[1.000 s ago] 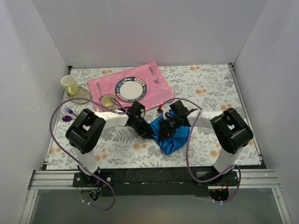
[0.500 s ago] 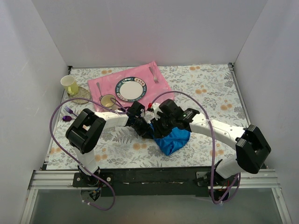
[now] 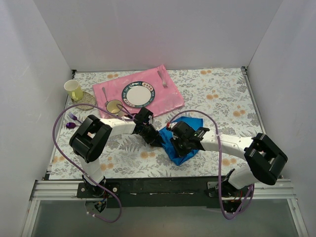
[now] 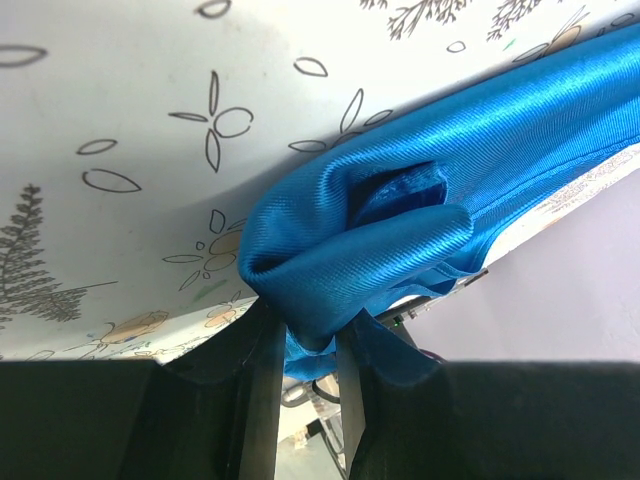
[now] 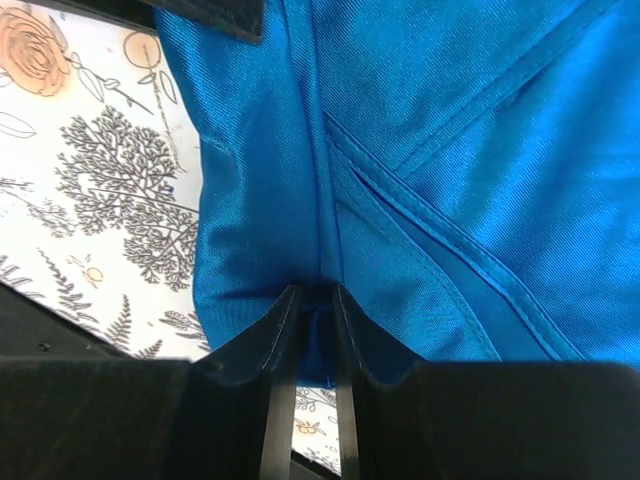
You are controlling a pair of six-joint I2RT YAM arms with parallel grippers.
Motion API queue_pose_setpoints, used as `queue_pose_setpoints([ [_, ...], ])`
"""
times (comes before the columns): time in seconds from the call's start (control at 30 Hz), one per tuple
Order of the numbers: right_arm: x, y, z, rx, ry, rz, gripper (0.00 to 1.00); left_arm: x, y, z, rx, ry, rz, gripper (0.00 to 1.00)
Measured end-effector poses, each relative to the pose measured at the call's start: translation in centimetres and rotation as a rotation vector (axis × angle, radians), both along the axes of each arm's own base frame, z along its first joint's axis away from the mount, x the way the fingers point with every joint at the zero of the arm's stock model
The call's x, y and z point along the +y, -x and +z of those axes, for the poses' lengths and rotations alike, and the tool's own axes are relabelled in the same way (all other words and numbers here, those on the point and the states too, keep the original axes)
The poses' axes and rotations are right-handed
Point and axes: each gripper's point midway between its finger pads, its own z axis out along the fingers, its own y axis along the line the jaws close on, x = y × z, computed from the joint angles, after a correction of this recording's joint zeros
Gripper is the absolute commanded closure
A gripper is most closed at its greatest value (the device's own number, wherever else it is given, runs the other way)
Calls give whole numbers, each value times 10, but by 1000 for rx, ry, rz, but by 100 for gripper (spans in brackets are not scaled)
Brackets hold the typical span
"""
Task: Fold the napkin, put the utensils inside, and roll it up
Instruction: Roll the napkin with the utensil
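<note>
Fold step in hand: napkin (image 3: 178, 154), bunched at near-centre of table (image 3: 222, 98), is gripped at its left side by left pincer (image 4: 300, 350) & pinched along a crease by right pincer (image 5: 310, 310). Next: cloth probably to be pulled flat, then doubled over.

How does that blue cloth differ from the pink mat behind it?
The blue napkin is bunched into folds; the pink placemat lies spread flat. The napkin is pinched in the jaws of both arms, while the placemat lies free of them. The placemat carries a plate and a fork; the napkin carries nothing visible. Both are plain, shiny and rest on the flowered table.
</note>
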Motion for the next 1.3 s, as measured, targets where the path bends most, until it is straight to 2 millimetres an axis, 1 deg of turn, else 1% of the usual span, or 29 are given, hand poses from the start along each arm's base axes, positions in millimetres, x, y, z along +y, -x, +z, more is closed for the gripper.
queue_pose_setpoints([
  [0.03,-1,0,1,-13,16,1,71,0,0,0,0,0,0,100],
  [0.07,-2,0,1,-25,33,5,66,0,0,0,0,-1,0,100],
  [0.13,-3,0,5,-49,69,17,59,0,0,0,0,-1,0,100],
  [0.17,-3,0,8,-62,81,23,53,0,0,0,0,-1,0,100],
  [0.2,0,-1,13,-81,92,34,51,0,0,0,0,-2,0,100],
  [0.23,3,-2,17,-94,91,42,48,0,0,0,0,-3,1,100],
  [0.27,9,-4,24,-117,84,56,41,0,0,0,0,-4,1,100],
  [0.3,15,-5,30,-133,74,65,38,0,-1,0,0,-5,2,100],
  [0.37,28,-8,43,-177,50,85,33,0,-1,0,2,-7,2,100],
  [0.47,41,-12,54,-240,36,104,30,0,-1,0,6,-9,5,100],
  [0.53,47,-12,53,-272,43,115,29,1,0,0,10,-12,8,100],
  [0.6,49,-14,47,-301,69,117,30,1,0,0,13,-15,11,100],
  [0.67,53,-11,40,-327,93,135,30,1,-1,0,15,-16,13,100],
  [0.77,57,-9,30,-385,141,151,33,1,-1,1,21,-21,20,100],
  [0.87,57,-8,24,-436,175,159,35,2,0,1,26,-24,24,100],
  [1.0,54,-15,14,-487,213,142,40,3,-1,1,31,-33,30,100],
  [1.1,50,-20,5,-511,241,128,41,3,0,1,34,-37,34,100],
  [1.13,51,-23,5,-525,242,118,42,3,-1,1,36,-39,36,100],
  [1.3,58,-33,4,-574,231,81,54,4,0,1,38,-51,38,100],
])
